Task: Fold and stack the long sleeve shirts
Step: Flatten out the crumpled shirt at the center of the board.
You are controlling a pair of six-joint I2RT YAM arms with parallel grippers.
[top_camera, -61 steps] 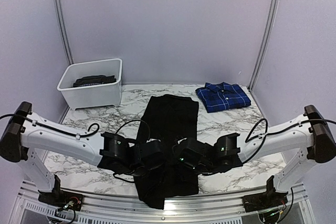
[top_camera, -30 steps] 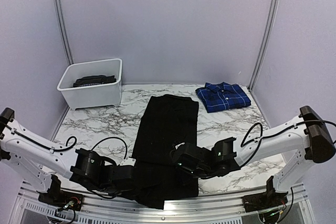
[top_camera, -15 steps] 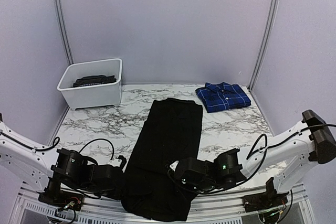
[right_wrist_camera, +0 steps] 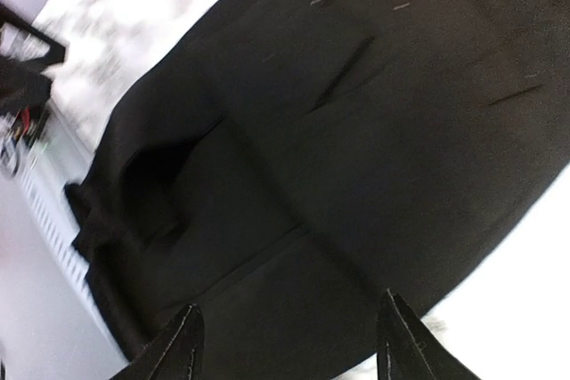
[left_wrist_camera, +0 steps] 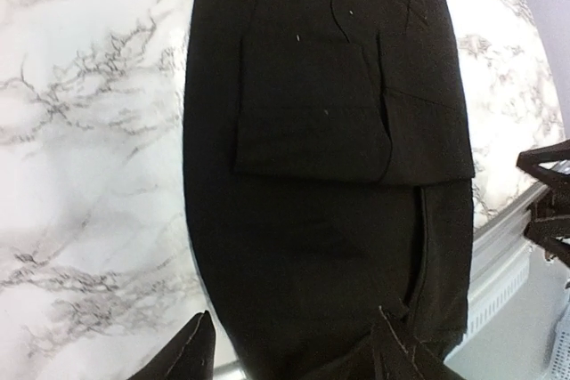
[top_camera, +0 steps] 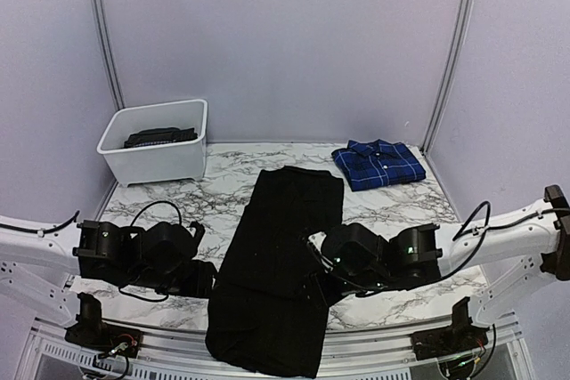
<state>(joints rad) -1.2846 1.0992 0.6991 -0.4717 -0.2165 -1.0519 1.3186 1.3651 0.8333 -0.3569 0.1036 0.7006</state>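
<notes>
top external: black shirt flat, plaid shirt folded

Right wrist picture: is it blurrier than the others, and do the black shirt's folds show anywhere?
Right wrist view: soft, smeared, table washed white. Left wrist view: sharper, black shirt folds readable. Top view: even light, shirt nearly featureless.

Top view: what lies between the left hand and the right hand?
The black shirt lies between the left hand and the right hand, as the top view shows.
</notes>
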